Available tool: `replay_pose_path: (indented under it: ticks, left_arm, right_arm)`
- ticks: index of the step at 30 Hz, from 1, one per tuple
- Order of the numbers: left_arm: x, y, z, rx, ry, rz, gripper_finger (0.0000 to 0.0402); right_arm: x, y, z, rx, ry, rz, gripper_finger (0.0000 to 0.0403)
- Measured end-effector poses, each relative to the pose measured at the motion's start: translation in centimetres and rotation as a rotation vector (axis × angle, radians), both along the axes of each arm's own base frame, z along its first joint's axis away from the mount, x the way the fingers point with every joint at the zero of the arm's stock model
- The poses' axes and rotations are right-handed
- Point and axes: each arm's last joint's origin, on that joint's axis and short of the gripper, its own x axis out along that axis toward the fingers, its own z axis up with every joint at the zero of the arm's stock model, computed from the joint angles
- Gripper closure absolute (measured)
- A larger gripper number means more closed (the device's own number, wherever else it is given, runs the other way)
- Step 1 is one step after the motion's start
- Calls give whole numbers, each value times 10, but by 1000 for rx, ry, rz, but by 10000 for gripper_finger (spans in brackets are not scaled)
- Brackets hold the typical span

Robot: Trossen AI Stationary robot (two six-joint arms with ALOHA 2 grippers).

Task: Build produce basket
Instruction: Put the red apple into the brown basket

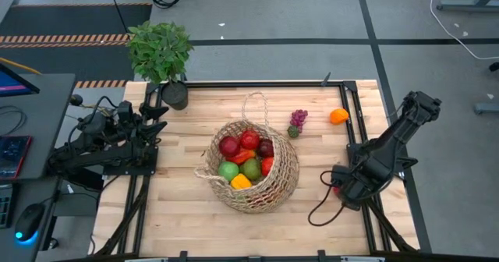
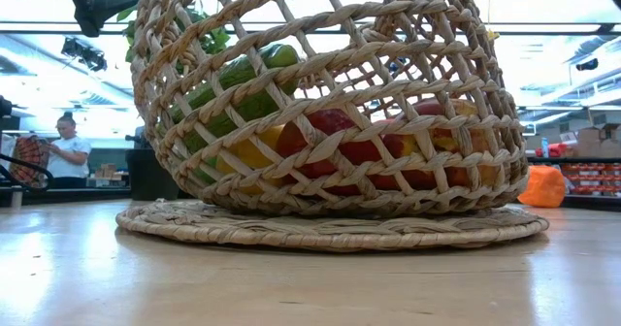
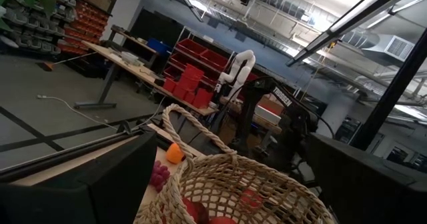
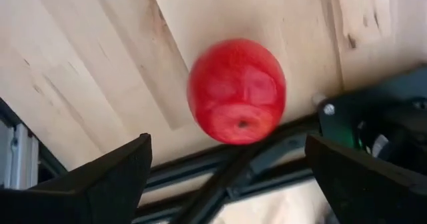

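The tan wicker basket stands mid-table and holds red, green, orange and yellow produce; in the low view a cucumber and red pieces show through its weave. Purple grapes and an orange lie on the table beyond it. A red apple lies on the wood near the table's right edge. My right gripper is open above it, pointing down, one finger to each side and clear of the apple; it also shows in the high view. My left gripper waits open at the table's left edge.
A leafy potted plant stands at the table's far left corner. Black frame rails run right beside the apple along the table's right edge. A black cable loops on the table near my right arm. A person stands in the room behind.
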Motion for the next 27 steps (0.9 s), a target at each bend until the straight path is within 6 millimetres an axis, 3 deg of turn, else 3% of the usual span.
replay_pose_path:
  ticks: [11,19,27]
  left_arm:
    - [0,0,0,0,0,0,12]
    - [0,0,0,0,0,0,12]
    - [0,0,0,0,0,0,12]
  right_arm:
    - [-6,4,-28,19,3,-13,4]
    - [-12,-7,-50,-8,93,-39,4]
    - [-1,-4,-64,93,-24,24,4]
